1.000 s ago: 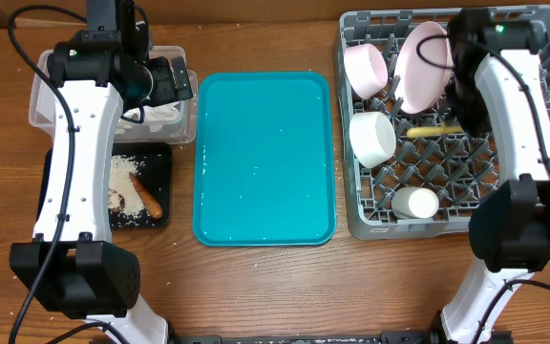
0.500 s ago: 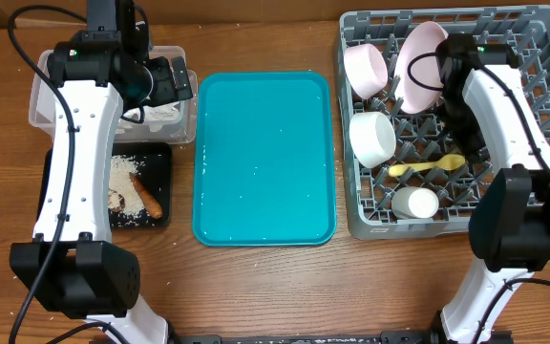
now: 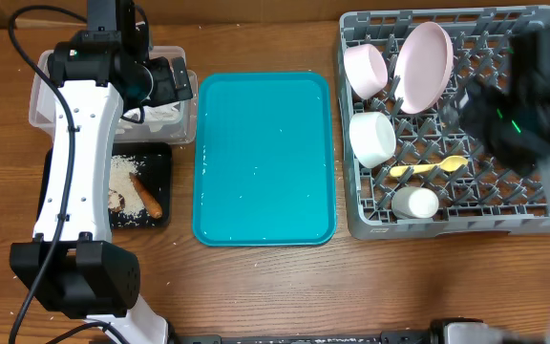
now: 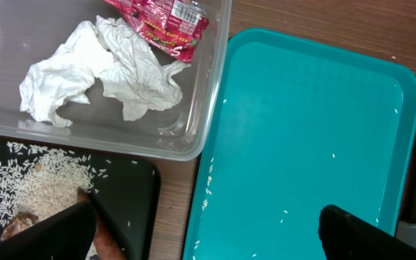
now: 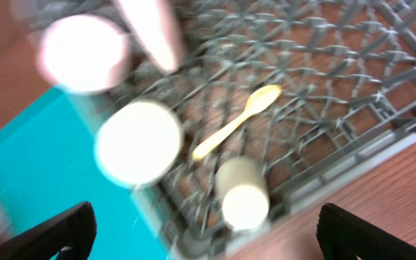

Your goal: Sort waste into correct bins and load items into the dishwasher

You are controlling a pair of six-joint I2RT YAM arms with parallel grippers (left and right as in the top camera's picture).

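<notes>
The left tool was seen open and empty. White lettering on the red wrapper could not be read; it was lodged beside the napkin in the clear tub. The right tool was held open, empty, over the grey rack, where the yellow spoon was laid.

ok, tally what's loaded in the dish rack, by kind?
plate: 1
bowls: 2
cup: 1
spoon: 1
total in the dish rack: 5
</notes>
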